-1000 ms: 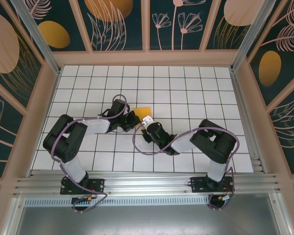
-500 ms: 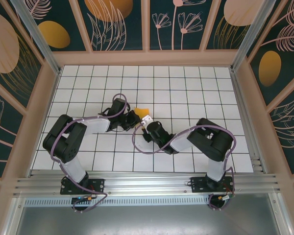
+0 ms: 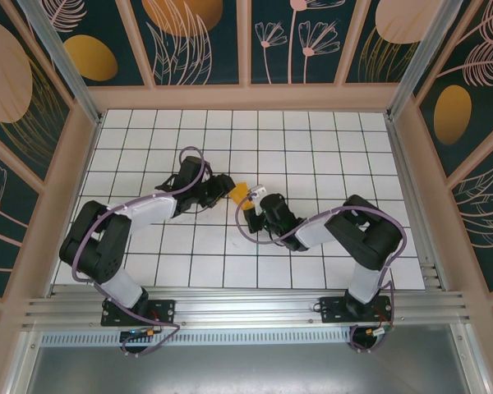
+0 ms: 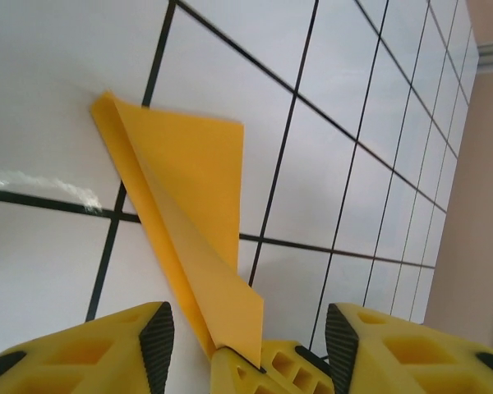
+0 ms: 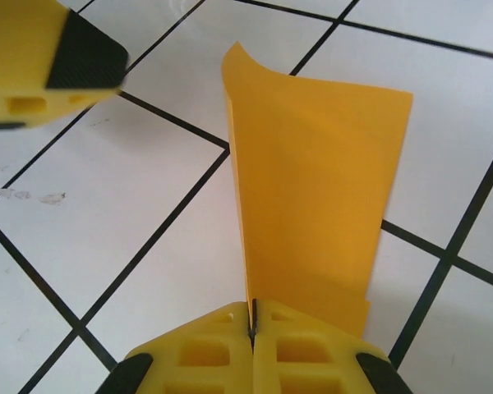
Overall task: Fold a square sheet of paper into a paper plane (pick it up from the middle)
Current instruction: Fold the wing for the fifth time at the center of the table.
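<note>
The square sheet of paper is orange-yellow and folded into a narrow pointed shape with a raised middle flap. It is low over the white tiles at mid-table. My right gripper is shut on the near end of that flap, its yellow fingertips pressed together with the paper between them. My left gripper faces it from the left and stands open, one finger on each side of the paper's end and of the right fingertips, touching neither. One left fingertip shows in the right wrist view.
The white grid-tiled table spreads around both arms. Dark wall panels with orange ovals close it in at the back and sides. A metal rail runs along the near edge by the arm bases.
My left gripper has opened and let go of the paper. My right gripper has shut on it. My left wrist has shifted a little toward the back.
</note>
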